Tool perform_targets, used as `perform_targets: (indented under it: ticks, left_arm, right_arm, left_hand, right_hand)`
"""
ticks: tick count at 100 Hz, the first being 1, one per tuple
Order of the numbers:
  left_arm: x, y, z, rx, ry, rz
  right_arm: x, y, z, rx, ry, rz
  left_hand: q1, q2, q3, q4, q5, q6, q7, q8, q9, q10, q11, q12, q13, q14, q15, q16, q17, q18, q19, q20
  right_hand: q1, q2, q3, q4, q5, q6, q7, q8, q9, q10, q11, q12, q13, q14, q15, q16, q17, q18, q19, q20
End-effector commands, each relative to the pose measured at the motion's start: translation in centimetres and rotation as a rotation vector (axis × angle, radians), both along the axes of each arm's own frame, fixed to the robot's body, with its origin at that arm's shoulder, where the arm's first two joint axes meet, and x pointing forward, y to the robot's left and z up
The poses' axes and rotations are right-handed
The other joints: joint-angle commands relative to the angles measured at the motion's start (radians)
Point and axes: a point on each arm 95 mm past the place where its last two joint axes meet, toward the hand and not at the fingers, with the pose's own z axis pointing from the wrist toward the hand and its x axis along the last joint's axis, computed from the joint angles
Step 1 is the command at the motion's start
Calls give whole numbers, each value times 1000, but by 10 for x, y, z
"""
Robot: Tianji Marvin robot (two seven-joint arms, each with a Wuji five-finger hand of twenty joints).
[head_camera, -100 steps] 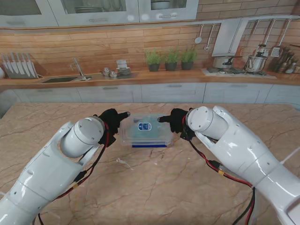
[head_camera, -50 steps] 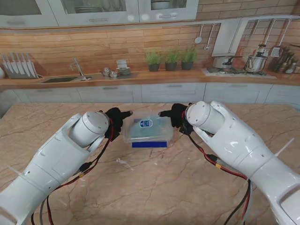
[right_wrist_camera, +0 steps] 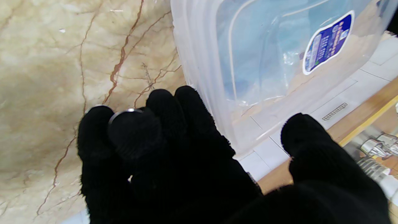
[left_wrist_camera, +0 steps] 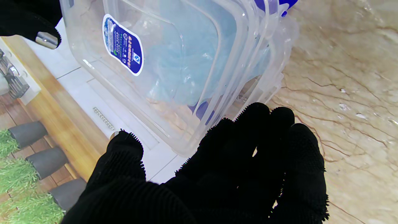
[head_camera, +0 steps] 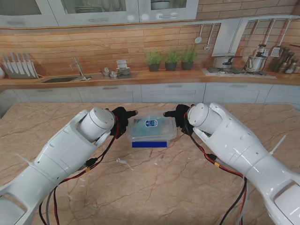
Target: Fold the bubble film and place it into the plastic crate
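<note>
A clear plastic crate point(head_camera: 159, 137) with a blue-and-white label point(head_camera: 151, 123) is pinched between my two black-gloved hands over the middle of the marble table. Its far side is tipped up. Pale blue bubble film point(head_camera: 143, 131) lies folded inside, seen through the clear wall point(left_wrist_camera: 199, 56) point(right_wrist_camera: 258, 62). My left hand point(head_camera: 123, 117) presses the crate's left end, fingers point(left_wrist_camera: 267, 146) against the rim, thumb apart. My right hand point(head_camera: 178, 117) presses the right end, fingers point(right_wrist_camera: 174, 118) along the side wall. A blue strip point(head_camera: 149, 144) shows along the crate's near bottom edge.
A small clear scrap point(head_camera: 123, 162) lies on the marble table point(head_camera: 154, 187) nearer to me than the crate. Kitchen counter point(head_camera: 150, 77) with sink, potted plants and stove runs behind the table's far edge.
Both hands moved farther from me and slightly down, carrying the crate along. The crate now sits more tilted between them.
</note>
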Motion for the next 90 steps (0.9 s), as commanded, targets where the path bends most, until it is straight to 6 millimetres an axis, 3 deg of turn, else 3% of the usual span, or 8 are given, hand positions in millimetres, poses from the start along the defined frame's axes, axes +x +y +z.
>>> perform_targets:
  ticks: [1,48,90]
  left_arm:
    - [-4,-32,11,-57,-13,-57]
    - [7,-28,7,-15,-25,-14]
    - [10,-18,-2,65,-4,29]
  right_arm:
    - [-4,32,4,50,4,71]
    - [0,27,-8,50,22,52]
    - [-3,28,-22,41,60,31]
  left_hand:
    - [-9,-23,-6,7,46,-291,69,32,-41,-140,-13,-19,-10,-21,-1,-12,-13,-82,-6,-10]
    - [-12,-23,-6,7,30,-298,53,30,-65,-140,-21,-21,-20,-20,-6,-13,-19,-81,-10,-14]
    - [-14,-19,-7,8,14,-304,38,27,-87,-143,-29,-23,-30,-18,-10,-13,-28,-82,-14,-17]
  right_hand:
    - [0,13,-13,-16,-23,-270,-48,20,13,35,76,18,22,-17,36,17,-12,-142,150,32]
    - [-11,10,-6,-16,-53,-281,-55,21,10,32,77,14,17,-17,36,16,-17,-144,147,30]
    - [-45,7,3,-21,-200,-279,-206,-73,-34,23,59,2,-35,-19,11,15,-62,-160,123,25]
